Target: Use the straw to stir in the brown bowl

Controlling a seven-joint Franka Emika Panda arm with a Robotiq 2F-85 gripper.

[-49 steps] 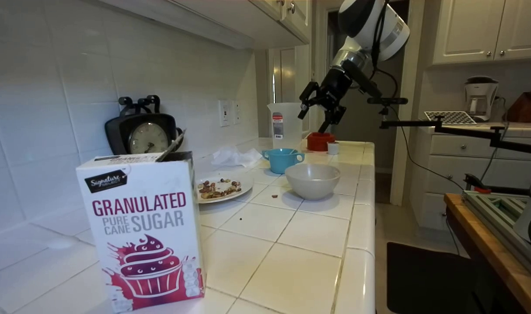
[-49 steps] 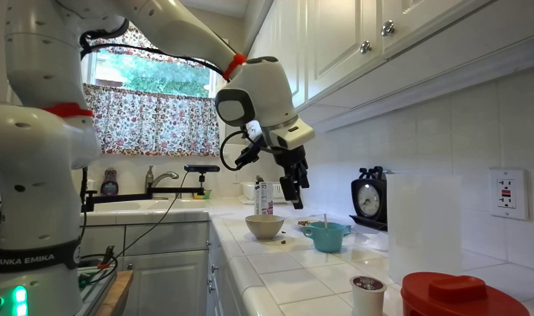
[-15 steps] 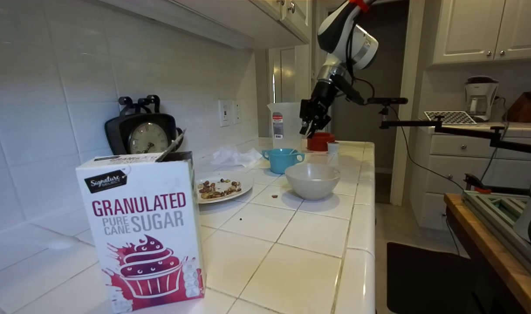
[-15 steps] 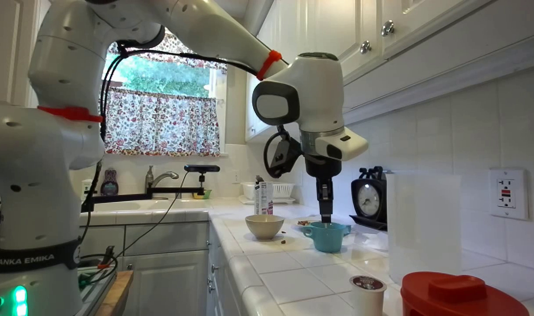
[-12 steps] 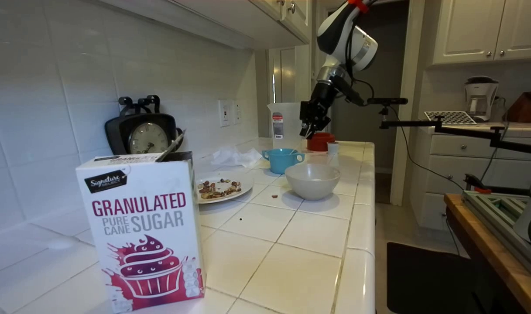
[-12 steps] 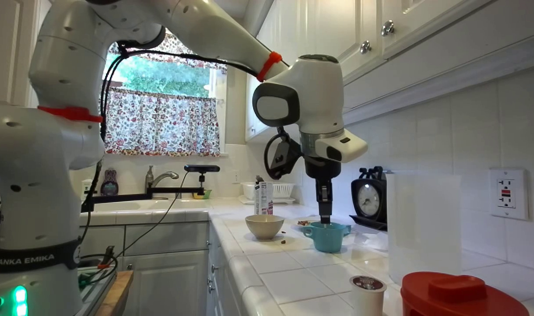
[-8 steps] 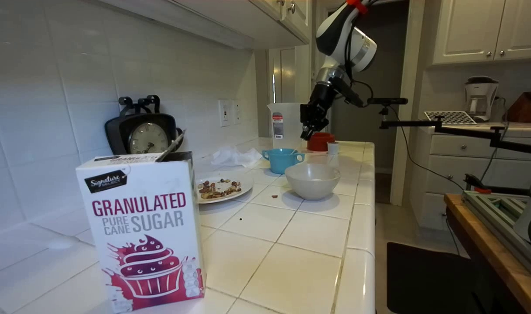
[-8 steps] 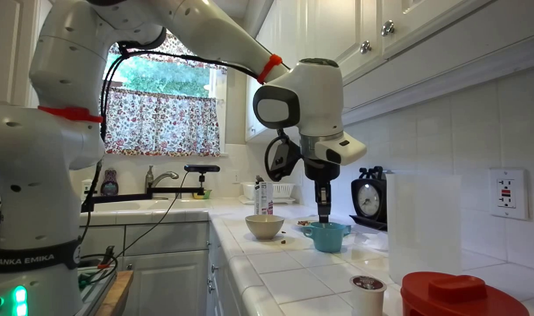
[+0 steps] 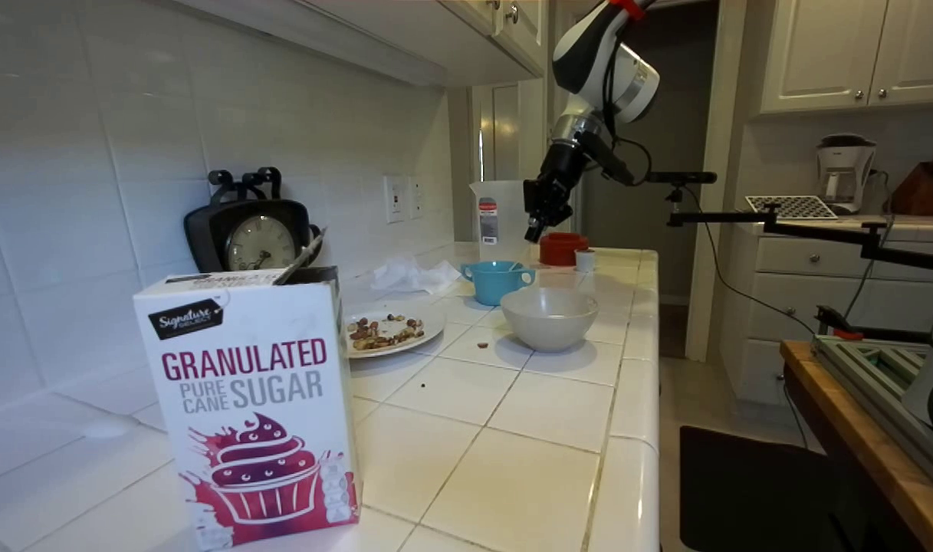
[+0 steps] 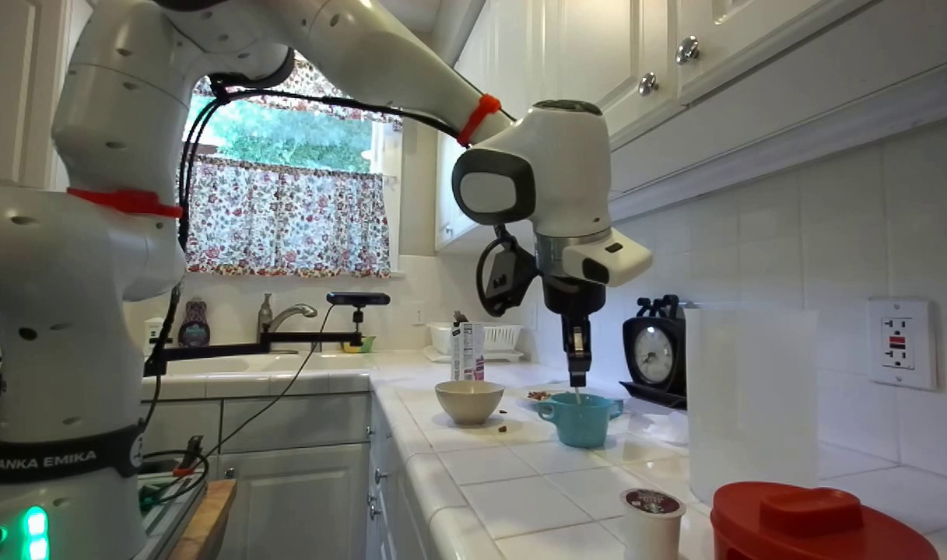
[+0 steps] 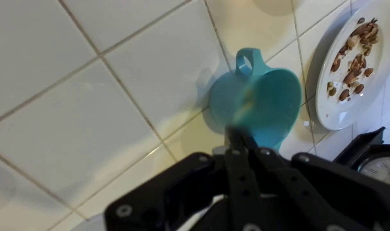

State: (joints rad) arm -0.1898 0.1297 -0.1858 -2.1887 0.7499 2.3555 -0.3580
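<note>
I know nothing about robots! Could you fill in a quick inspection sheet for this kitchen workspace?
Surface: white tiled countertop, with loose brown bits near the brown bowl.
Job's things: pale straw dips into a turquoise two-handled cup; brown bowl, nothing seen.
Clutter: opened granulated-sugar box, plate of nuts, crumpled white sheet, translucent pitcher, coffee pod.
Gripper: just above the cup, jaws looking closed on the straw.
Cables: black cables follow the arm.
Surroundings: floral curtain, wall outlet, coffee maker, knife block.
</note>
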